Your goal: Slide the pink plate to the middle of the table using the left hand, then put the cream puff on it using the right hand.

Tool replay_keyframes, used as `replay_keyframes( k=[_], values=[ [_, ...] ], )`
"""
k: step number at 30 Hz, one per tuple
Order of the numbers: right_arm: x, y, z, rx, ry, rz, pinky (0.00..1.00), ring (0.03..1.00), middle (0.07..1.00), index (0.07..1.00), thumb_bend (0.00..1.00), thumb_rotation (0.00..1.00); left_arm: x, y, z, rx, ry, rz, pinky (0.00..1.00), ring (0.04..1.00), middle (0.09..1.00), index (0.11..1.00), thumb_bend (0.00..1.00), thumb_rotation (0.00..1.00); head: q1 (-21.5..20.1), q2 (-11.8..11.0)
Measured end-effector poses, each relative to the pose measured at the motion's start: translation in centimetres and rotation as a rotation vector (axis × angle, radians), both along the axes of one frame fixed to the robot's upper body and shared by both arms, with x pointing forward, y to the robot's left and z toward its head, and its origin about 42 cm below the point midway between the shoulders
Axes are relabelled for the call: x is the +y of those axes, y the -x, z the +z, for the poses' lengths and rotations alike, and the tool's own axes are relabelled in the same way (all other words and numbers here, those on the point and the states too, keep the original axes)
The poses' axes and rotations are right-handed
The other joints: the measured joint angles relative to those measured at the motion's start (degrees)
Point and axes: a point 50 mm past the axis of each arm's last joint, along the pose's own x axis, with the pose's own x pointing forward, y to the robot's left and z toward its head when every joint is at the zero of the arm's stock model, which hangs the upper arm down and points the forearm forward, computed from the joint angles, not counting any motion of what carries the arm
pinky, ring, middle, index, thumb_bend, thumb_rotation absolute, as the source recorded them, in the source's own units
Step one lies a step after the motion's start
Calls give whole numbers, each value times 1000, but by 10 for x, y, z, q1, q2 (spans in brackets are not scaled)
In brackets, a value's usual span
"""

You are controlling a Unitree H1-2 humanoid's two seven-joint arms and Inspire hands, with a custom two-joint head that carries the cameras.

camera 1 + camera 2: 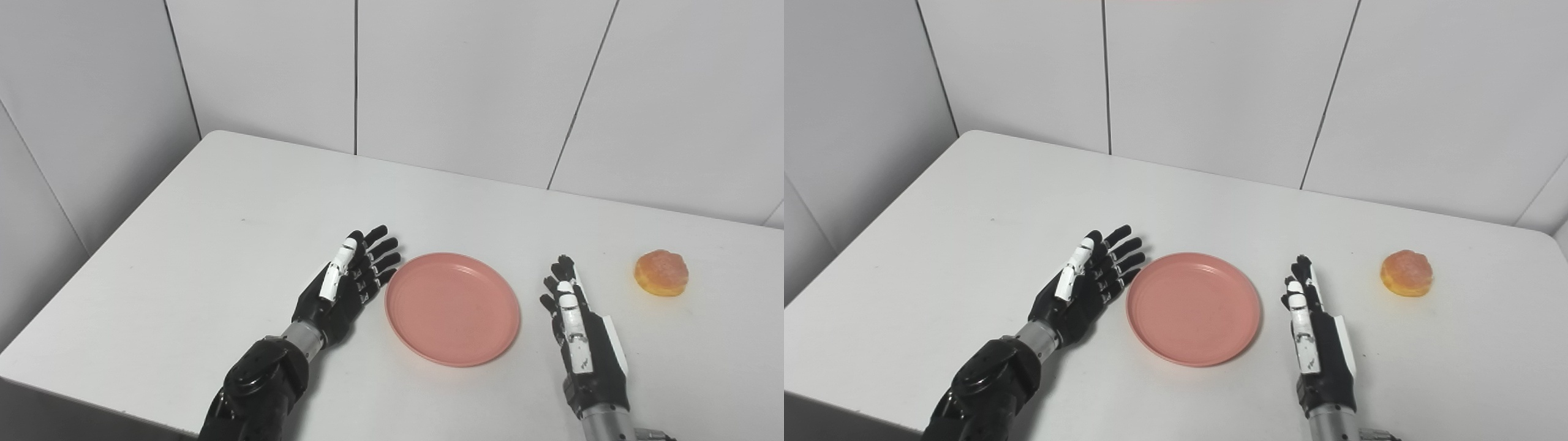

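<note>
A round pink plate [452, 308] lies flat near the middle of the white table [214, 208]. My left hand [346, 282] rests just left of it, fingers stretched out and apart, their tips close to the plate's left rim, holding nothing. My right hand [579, 331] stands on edge a little right of the plate, fingers straight, holding nothing. The cream puff [661, 272], golden and round, sits on the table further right, well clear of the right hand.
Grey panelled walls [465, 79] close in the table at the back and on the left. The table's near edge [92, 401] runs along the bottom left.
</note>
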Motion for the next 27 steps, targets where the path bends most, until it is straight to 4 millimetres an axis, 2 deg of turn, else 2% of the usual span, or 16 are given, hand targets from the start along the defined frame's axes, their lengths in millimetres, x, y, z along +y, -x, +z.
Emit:
replay_keyframes(
  k=[7,13,18,20,22,23,25,27],
  values=[
    [1,0,1,-9,25,-18,925,950,974,982,295,1000,1,4,-2,-20,-35,18,912,908,913,900,428,1000,-11,4],
    [0,-2,4,-23,60,-39,934,955,971,980,333,1000,1,5,-5,-42,-87,33,916,909,910,897,424,1000,-39,7],
    [-3,-3,5,-26,55,-48,938,961,977,984,321,1000,1,7,-10,-72,-90,54,929,914,916,903,421,1000,-49,6],
    [-4,-4,6,-29,50,-54,950,966,982,989,315,1000,0,7,-11,-80,-91,60,941,927,927,910,421,1000,-68,4],
    [-6,-6,9,-36,44,-58,950,963,979,986,316,1000,-1,8,-12,-92,-104,65,945,931,930,912,426,1000,-68,4],
    [-7,-7,11,-43,43,-62,945,960,976,985,315,1000,-1,9,-12,-97,-110,68,944,930,930,912,430,1000,-96,2],
    [-8,-7,17,-65,43,-70,937,952,969,981,326,1000,-2,11,-13,-109,-127,79,937,922,924,905,435,1000,-96,2],
    [-8,-8,25,-93,52,-73,925,940,959,969,322,1000,-2,14,-15,-120,-146,93,932,917,918,900,442,1000,-122,-3]
  ],
)
